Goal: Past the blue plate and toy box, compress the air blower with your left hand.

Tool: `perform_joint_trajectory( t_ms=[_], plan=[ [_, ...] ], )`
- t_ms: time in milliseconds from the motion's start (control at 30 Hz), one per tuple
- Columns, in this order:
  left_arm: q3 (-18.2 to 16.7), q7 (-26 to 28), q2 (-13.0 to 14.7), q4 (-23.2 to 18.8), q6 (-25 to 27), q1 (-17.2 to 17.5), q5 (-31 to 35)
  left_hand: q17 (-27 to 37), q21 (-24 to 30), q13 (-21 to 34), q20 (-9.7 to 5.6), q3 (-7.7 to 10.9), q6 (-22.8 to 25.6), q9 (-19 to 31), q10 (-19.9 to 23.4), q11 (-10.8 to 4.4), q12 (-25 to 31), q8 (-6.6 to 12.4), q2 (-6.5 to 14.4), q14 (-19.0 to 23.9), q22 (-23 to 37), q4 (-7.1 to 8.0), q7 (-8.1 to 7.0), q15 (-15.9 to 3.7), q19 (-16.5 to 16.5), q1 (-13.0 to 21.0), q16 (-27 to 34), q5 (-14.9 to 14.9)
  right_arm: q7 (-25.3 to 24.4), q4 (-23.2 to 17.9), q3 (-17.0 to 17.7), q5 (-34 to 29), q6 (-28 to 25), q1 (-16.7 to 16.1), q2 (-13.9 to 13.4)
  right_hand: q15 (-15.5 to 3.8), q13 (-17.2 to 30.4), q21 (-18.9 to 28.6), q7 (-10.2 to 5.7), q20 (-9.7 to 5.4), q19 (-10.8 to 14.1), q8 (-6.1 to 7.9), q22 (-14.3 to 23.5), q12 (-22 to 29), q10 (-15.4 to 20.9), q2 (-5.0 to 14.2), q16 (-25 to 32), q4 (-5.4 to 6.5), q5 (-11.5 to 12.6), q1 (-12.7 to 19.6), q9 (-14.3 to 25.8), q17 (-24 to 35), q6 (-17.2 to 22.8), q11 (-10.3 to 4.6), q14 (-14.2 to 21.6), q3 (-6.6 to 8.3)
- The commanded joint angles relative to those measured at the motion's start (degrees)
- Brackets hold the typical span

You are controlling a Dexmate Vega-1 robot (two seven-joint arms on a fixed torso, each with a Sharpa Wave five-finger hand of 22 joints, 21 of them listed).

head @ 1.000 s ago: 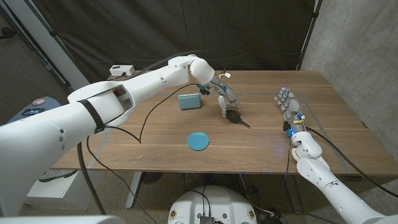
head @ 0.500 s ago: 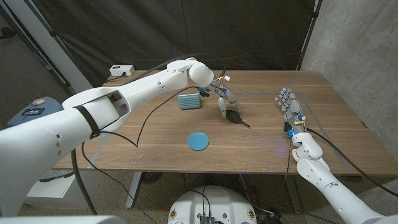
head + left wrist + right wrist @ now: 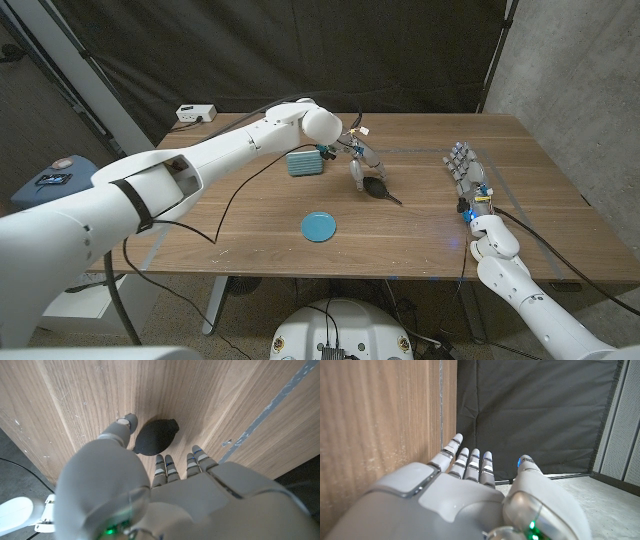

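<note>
My wooden table (image 3: pixel 420 225) is the biggest thing here. My left arm (image 3: pixel 200 160) reaches far across it. The teal toy box (image 3: pixel 304 162) sits on the table, and the round blue plate (image 3: pixel 319 226) lies nearer to me than the box. The black air blower (image 3: pixel 378 187) lies on the table just past the box, on its far side from my left arm. My left hand (image 3: pixel 360 158) is right over the blower. My fingers (image 3: pixel 165 467) and thumb are spread on either side of it, close to it, but I cannot tell if they touch. My right hand (image 3: pixel 466 172) waits well away from the blower, with its fingers straight and holding nothing.
</note>
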Motion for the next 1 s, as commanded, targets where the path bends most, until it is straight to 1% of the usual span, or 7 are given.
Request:
perform_joint_trajectory(
  t_ms=[33, 100, 133, 200, 367, 733, 1000],
  plan=[
    [-1.26, 2.56, 2.58, -5.5, 2.62, 2.78, 4.22, 0.15, 0.43, 0.48, 0.29, -0.13, 0.95, 0.36, 0.82, -0.12, 0.8, 0.64, -0.23, 0.7, 0.12, -0.22, -0.09, 0.09, 0.37, 0.82, 0.47, 0.32, 1.47, 1.06, 0.43, 1.06, 0.79, -0.15, 0.62, -1.03, 0.21, -0.26, -0.16, -0.89, 0.66, 0.29, 0.15, 0.41, 0.17, -0.06, 0.19, -0.3, -0.01, -0.35, 0.02, -0.02, 0.02, 0.26, -0.09, 0.06],
    [-1.49, 3.5, 3.32, -6.92, 3.04, 3.46, 5.54, 0.15, 0.42, 0.57, 0.27, -0.16, 1.03, 0.4, 0.75, 0.05, 0.87, 0.67, -0.25, 0.78, 0.12, -0.22, -0.16, 0.04, 0.4, 0.88, 0.44, 0.34, 1.82, 1.23, 0.52, 1.33, 0.95, -0.16, 0.74, -1.02, 0.21, -0.27, -0.17, -0.88, 0.68, 0.3, 0.15, 0.41, 0.18, -0.04, 0.21, -0.32, -0.01, -0.37, 0.02, -0.02, 0.03, 0.29, -0.06, 0.07],
    [-1.74, 4.06, 3.71, -7.58, 3.23, 3.88, 6.02, 0.16, 0.41, 0.62, 0.27, -0.16, 1.08, 0.41, 0.72, 0.17, 0.9, 0.68, -0.27, 0.84, 0.12, -0.22, -0.1, 0.02, 0.42, 0.91, 0.43, 0.34, 1.97, 1.33, 0.55, 1.41, 1.03, -0.16, 0.78, -1.03, 0.21, -0.28, -0.18, -0.88, 0.68, 0.3, 0.15, 0.44, 0.25, -0.04, 0.22, -0.3, -0.01, -0.42, 0.02, -0.01, 0.04, 0.07, -0.07, 0.05],
    [-2.28, 4.22, 4.23, -8.54, 3.83, 4.58, 6.24, 0.17, 0.47, 0.79, 0.37, -0.2, 1.58, 0.49, 1.04, 0.36, 1.19, 0.87, -0.29, 1.1, 0.12, -0.21, -0.01, -0.08, 0.7, 1.02, 0.43, 0.36, 2.18, 1.42, 0.63, 1.6, 1.08, -0.19, 0.84, -0.98, 0.21, -0.3, -0.16, -0.87, 0.69, 0.31, 0.15, 0.44, 0.26, -0.06, 0.22, -0.35, -0.01, -0.42, 0.02, -0.03, 0.04, 0.25, -0.06, 0.06],
    [-3.34, 5.97, 5.43, -10.8, 4.69, 6.32, 7.78, 0.2, 0.55, 1.21, 0.45, -0.25, 2.34, 0.69, 1.04, 0.25, 1.6, 1.15, -0.4, 2.02, 0.14, -0.25, -0.04, -0.49, 1.26, 1.38, 0.54, 0.41, 2.83, 1.83, 0.65, 1.87, 1.24, -0.08, 0.99, -0.96, 0.21, -0.29, -0.14, -0.87, 0.76, 0.31, 0.15, 0.46, 0.31, -0.06, 0.23, -0.36, -0.01, -0.48, 0.02, -0.02, 0.06, 0.41, -0.04, 0.06],
    [-4.68, 8.31, 6.42, -13.35, 5.89, 8.97, 10.37, 0.23, 0.55, 1.77, 0.47, -0.32, 2.49, 0.97, 1.15, 0.26, 2.17, 1.2, -0.54, 2.72, 0.15, -0.28, -0.18, -0.62, 1.73, 1.85, 0.46, 0.5, 4.7, 2.94, 0.78, 2.99, 1.65, 0.04, 1.61, -0.95, 0.21, -0.36, -0.14, -0.87, 0.78, 0.31, 0.15, 0.46, 0.31, 0.0, 0.26, -0.45, 0.0, -0.56, 0.02, -0.03, 0.04, 0.31, -0.02, 0.09],
    [-5.27, 9.02, 6.47, -14.7, 7.2, 10.45, 11.72, 0.25, 0.46, 2.24, 0.52, -0.41, 2.31, 1.19, 0.9, 0.68, 2.52, 1.11, -0.69, 3.09, 0.17, -0.23, -0.07, -0.71, 1.9, 2.15, 0.32, 0.59, 5.78, 3.24, 1.13, 3.79, 1.89, -0.26, 1.77, -1.02, 0.21, -0.38, -0.22, -0.78, 0.83, 0.31, 0.15, 0.5, 0.39, 0.02, 0.29, -0.49, 0.0, -0.64, 0.02, -0.04, 0.05, 0.41, 0.02, 0.11]
  ],
)
